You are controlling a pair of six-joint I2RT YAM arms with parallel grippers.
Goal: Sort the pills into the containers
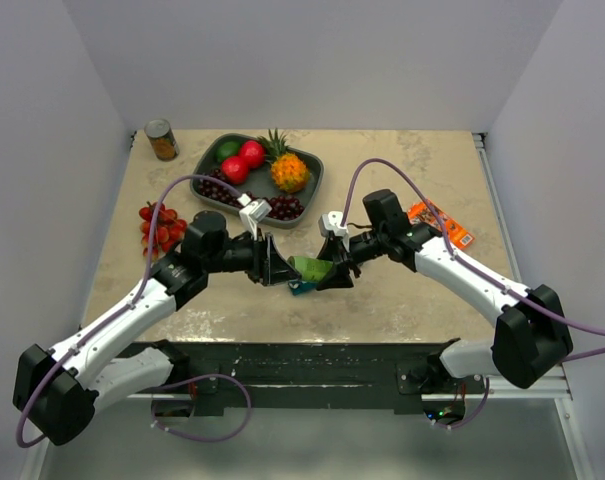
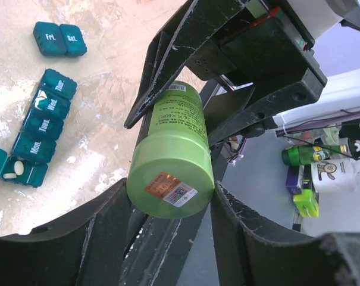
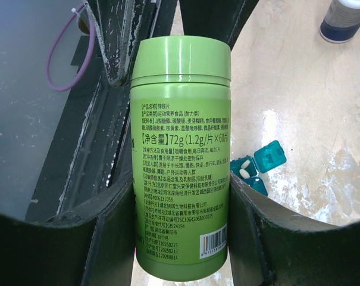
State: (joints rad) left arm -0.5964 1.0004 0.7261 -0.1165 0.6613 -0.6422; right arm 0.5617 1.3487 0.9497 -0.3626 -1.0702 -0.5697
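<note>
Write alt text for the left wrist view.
A green bottle points toward the camera, with the left gripper pressing either side of its cap and the right gripper clamping its body from the far end. Left of it, on the beige table, sit teal containers labelled by weekday, one open with white pills inside.

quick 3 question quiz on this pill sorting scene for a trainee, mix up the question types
1. True or false: no gripper touches the green bottle.
2. Which days are printed on the separate two-cube strip? A) Fri and Sat B) Mon and Tues C) Sun and Wed
3. Fill in: the pills lying in the open compartment are ___ in colour.

Key
1. False: it is held sideways between the left gripper, at the cap end, and the right gripper, on the body.
2. A
3. white
</note>
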